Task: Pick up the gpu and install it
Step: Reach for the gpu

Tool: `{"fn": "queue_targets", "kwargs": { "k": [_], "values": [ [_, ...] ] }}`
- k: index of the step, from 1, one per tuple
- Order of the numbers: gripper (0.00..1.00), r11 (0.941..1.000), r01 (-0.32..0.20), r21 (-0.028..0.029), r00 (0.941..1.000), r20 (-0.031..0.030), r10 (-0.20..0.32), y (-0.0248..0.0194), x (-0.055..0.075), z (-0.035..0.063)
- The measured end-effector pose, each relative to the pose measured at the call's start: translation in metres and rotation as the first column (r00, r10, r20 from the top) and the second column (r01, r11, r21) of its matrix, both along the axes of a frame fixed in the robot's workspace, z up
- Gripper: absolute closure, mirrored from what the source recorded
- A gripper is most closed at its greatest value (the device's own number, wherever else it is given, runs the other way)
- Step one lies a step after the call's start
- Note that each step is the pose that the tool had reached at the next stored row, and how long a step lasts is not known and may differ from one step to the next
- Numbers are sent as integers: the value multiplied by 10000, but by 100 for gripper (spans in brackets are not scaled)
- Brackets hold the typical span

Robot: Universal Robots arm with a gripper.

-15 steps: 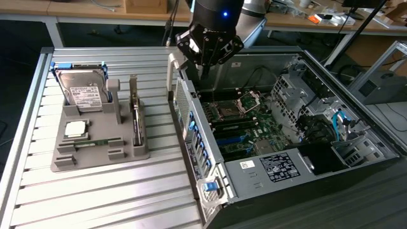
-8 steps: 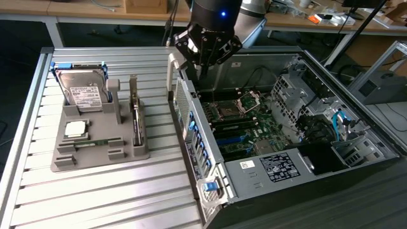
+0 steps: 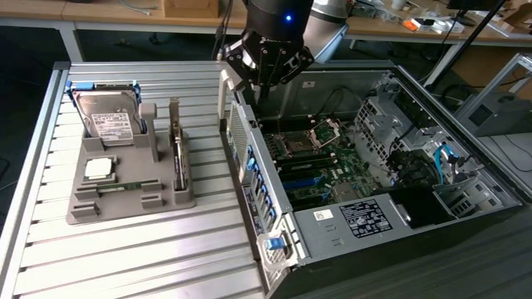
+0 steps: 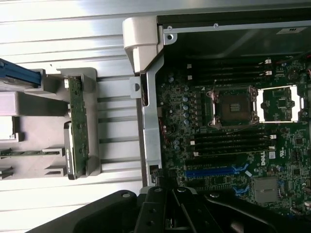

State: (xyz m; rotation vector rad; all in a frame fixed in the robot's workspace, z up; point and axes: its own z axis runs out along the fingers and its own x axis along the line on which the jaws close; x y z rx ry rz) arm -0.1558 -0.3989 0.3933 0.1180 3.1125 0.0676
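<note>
Desk (image 3: 124, 261): ribbed metal slats, brushed, faint sheen.
Holder (image 3: 124, 208): grey matt plastic, smooth.
Gpu (image 3: 176, 152): green-brown circuit board, silver metal bracket.
Hard drive (image 3: 112, 118): bare metal, white paper label.
Case (image 3: 241, 134): perforated grey sheet metal.
Gripper (image 3: 260, 92): black, matt.

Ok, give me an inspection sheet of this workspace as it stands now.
Surface: slatted metal table carrying a grey parts holder and an open computer case.
Job's things: gpu stands on edge in the holder, untouched; motherboard lies exposed inside the case.
Clutter: hard drive, processor chip and memory stick, all in the holder.
Grippers: gripper shut, holding nothing, above the case wall that faces the holder, apart from the gpu.
Cables: blue cables inside the case.
Surroundings: desks behind the table.
</note>
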Motion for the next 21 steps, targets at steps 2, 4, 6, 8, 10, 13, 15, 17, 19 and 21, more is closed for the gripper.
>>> {"fn": "queue_targets", "kwargs": {
  "k": [2,4,6,8,10,13,15,17,19,21],
  "values": [
    [89,10000,0,0,10000,0,0,0,-14,0],
    [89,10000,0,1,10000,0,0,0,-27,0],
    [89,10000,0,1,10000,0,0,0,-39,0],
    [89,10000,0,0,10000,0,0,0,-51,0],
    [89,10000,0,0,10000,0,0,0,-59,0],
    [89,10000,0,0,10000,0,0,0,-72,0],
    [89,10000,0,0,10000,0,0,0,-83,0],
    [89,10000,-1,1,10000,0,1,0,-90,0],
    [89,10000,0,0,10000,0,0,0,-95,0],
    [89,10000,0,0,10000,0,0,0,-100,0]
  ]
}}
